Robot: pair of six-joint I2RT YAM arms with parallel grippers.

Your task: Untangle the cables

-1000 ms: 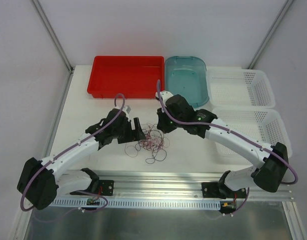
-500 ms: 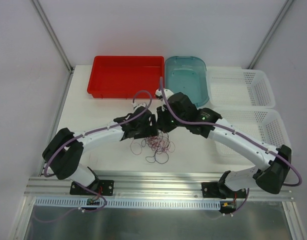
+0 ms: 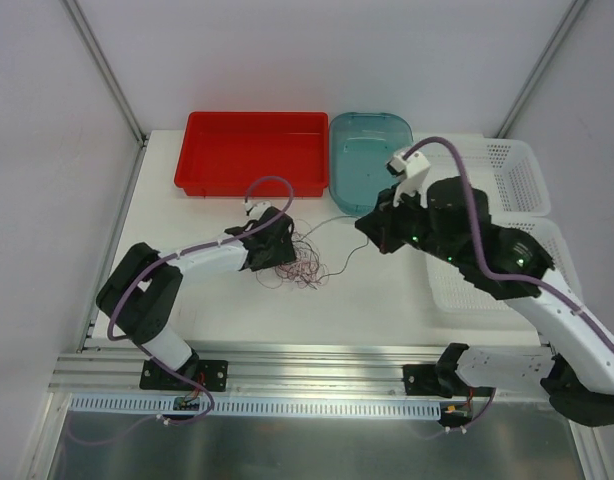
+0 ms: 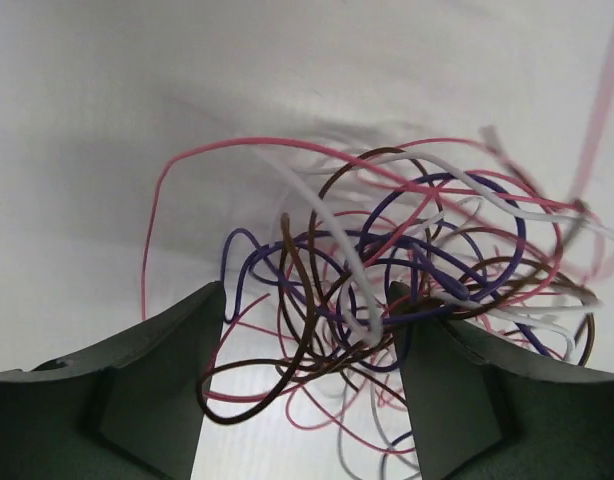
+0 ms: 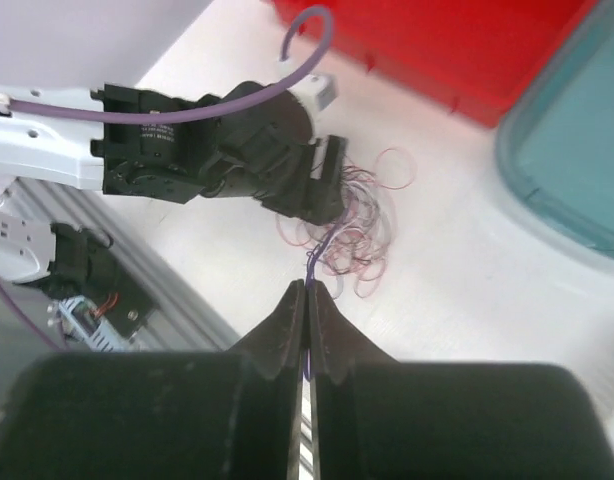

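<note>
While pinching a single strand [image 5: 315,255] in the tightly shut right claw [image 5: 306,290], holds it up and to the right, away from the cables [image 3: 299,262] bunched on the bench [image 3: 387,300] just in front of the red tray [image 3: 252,150]. Has the left claw [image 4: 305,310] down at the left side of that heap, jaws apart, with pink, brown, purple and white loops lying between the fingers [image 4: 157,380] and nothing yet squeezed. Risks dragging the whole knot across the bench by pulling further with no anchor on it. Risks also shutting the left claw on the very strand being held, given its run into the heap right beside those fingers; likely then to stretch or snap so thin a wire, or to tug it out of the right claw. Could cinch the surrounding loops into a harder knot by hauling straight instead of easing off. Cannot tell from any view which loops the strand threads through, so cannot judge how freely it would come out.
</note>
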